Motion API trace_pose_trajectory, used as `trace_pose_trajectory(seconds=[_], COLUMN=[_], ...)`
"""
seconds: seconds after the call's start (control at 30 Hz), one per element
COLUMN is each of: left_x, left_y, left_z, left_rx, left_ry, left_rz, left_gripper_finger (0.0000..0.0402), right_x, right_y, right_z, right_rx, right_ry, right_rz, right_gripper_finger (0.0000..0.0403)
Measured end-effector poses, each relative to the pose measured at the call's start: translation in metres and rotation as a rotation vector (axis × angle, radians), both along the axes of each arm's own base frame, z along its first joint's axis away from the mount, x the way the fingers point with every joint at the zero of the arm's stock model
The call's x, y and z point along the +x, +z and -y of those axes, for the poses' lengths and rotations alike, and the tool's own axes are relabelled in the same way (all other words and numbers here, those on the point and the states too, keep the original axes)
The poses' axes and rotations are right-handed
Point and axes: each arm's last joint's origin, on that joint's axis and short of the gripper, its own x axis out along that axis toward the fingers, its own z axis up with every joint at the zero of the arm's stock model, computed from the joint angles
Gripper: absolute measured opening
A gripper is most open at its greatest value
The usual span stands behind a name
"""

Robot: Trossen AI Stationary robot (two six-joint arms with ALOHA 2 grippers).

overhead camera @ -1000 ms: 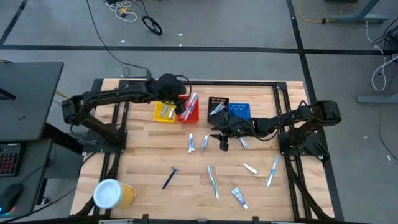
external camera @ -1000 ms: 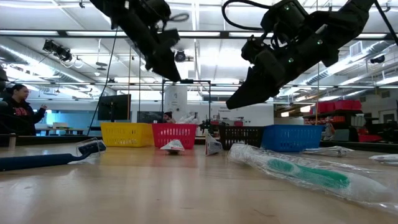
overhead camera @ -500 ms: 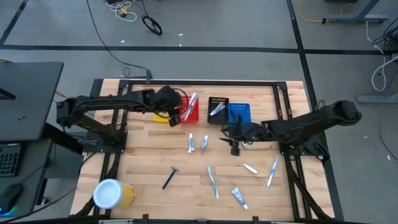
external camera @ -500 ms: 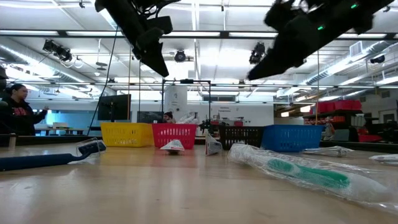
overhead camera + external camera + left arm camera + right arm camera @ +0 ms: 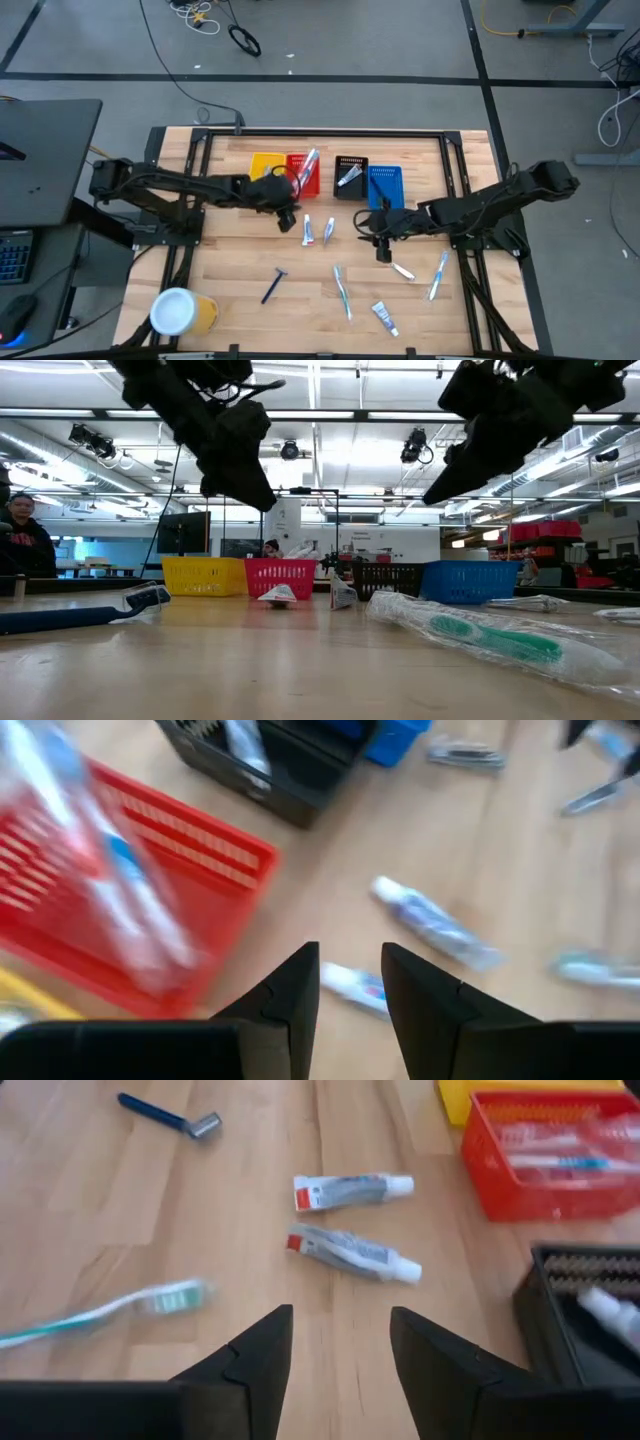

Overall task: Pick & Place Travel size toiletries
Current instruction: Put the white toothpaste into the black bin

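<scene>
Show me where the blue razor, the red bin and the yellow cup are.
blue razor (image 5: 272, 287): high view, on the middle of its handle.
red bin (image 5: 311, 186): high view, on its right wall.
yellow cup (image 5: 172, 311): high view, on its white lid.

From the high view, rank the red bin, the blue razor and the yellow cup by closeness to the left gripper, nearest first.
Measured from the left gripper in the high view:
1. Red bin: right beside the gripper, toward the table's far edge.
2. Blue razor: lying on the bare wood toward the near edge.
3. Yellow cup: at the near left corner, clearly farthest.
</scene>
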Motion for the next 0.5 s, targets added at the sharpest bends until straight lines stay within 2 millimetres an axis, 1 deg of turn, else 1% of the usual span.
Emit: trace_pose_trajectory(seconds=[0.1,0.2,0.33,0.43,0.5], left_x=[-0.003,-0.005,-0.008,-0.008,-0.009], left_y=[-0.010,-0.015,-0.020,-0.021,-0.023], left_z=[0.014,0.023,0.026,0.027,0.027], left_rx=[-0.033,-0.036,-0.009,0.003,0.004], left_ry=[-0.033,-0.038,0.014,0.028,0.028], left_rz=[0.025,0.026,0.028,0.029,0.025], left_gripper_finger=[0.0118,0.0118,0.0118,0.0118,0.0118], right_x=[0.013,0.028,0.045,0.055,0.061], right_y=[-0.008,-0.020,-0.036,-0.046,-0.050], right_z=[-0.004,-0.009,-0.013,-0.017,-0.017], right_rx=[-0.030,-0.045,-0.052,-0.077,-0.103], right_ry=[0.063,0.146,0.181,0.249,0.270], right_rz=[0.046,0.086,0.160,0.225,0.233], right_gripper_finger=[0.0179,0.0179,0.0179,0.0179,0.0179])
